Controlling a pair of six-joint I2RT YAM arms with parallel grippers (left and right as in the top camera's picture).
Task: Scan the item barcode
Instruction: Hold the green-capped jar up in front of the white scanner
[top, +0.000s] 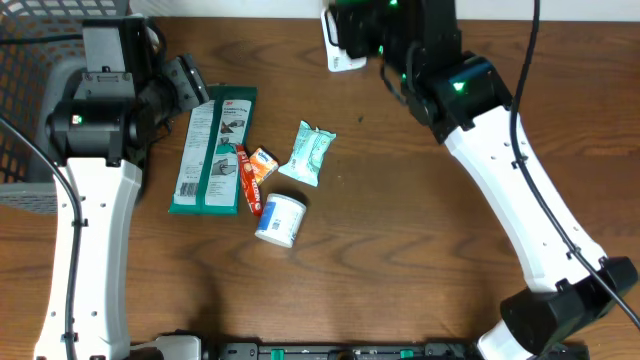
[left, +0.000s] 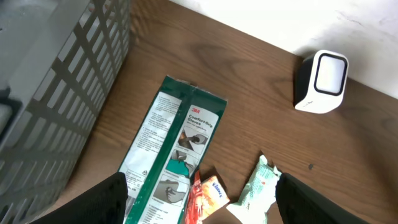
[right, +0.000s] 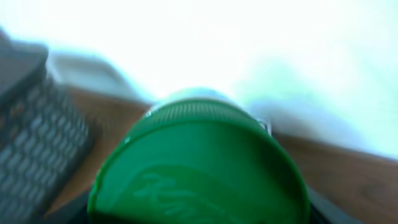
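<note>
While right gripper (right: 199, 210) clamps a green-lidded container (right: 199, 155) near the scanner (left: 321, 81), left gripper (left: 208, 200) hangs jaws apart above the green package (left: 177, 146).

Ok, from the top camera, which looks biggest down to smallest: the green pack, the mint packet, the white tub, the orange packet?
1. largest by far: green pack
2. mint packet and white tub: these look about alike, so I won't rank them
3. smallest: orange packet
</note>
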